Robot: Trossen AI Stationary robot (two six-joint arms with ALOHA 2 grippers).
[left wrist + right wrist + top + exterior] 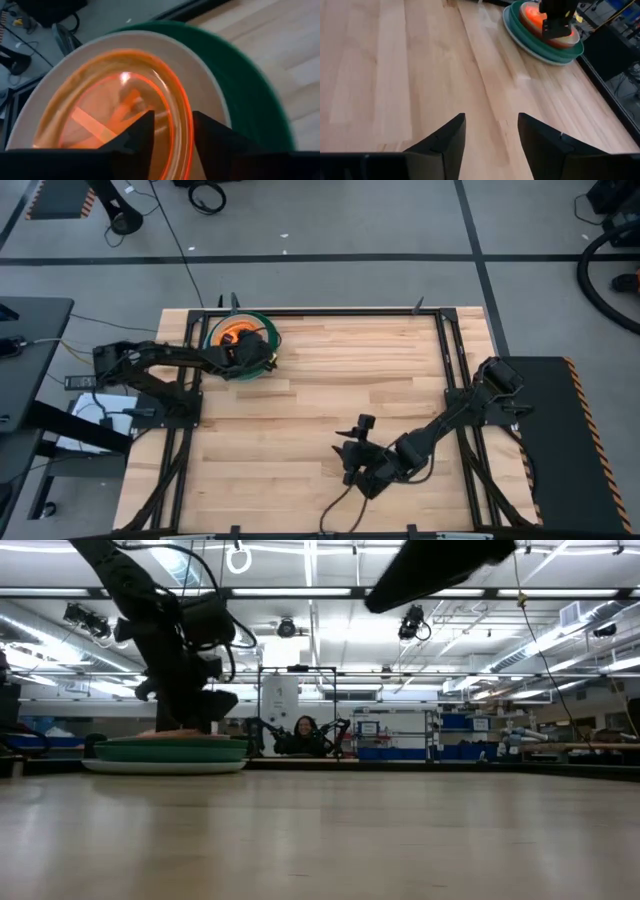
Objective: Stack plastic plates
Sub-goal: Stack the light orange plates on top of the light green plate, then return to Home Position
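A stack of round plastic plates sits near the far left corner of the light wooden table, at about eleven o'clock from the table's centre in the overhead view, its rim just beside the black frame rail that runs along the far edge. The rest of the tabletop, from twelve o'clock round to seven, lies open.

The stack shows a pale blue plate at the bottom, teal and dark green rims above it, a cream plate higher up and a small translucent orange plate on top, glowing under the lights.

The left gripper hangs over the stack's four o'clock side. In its wrist view the two dark fingers stand slightly apart, straddling the orange plate's near rim; whether they touch it cannot be told.

The right gripper waits at about five o'clock on the table, well apart from the stack, its fingers spread above bare wood. A person sits in the room beyond the table.
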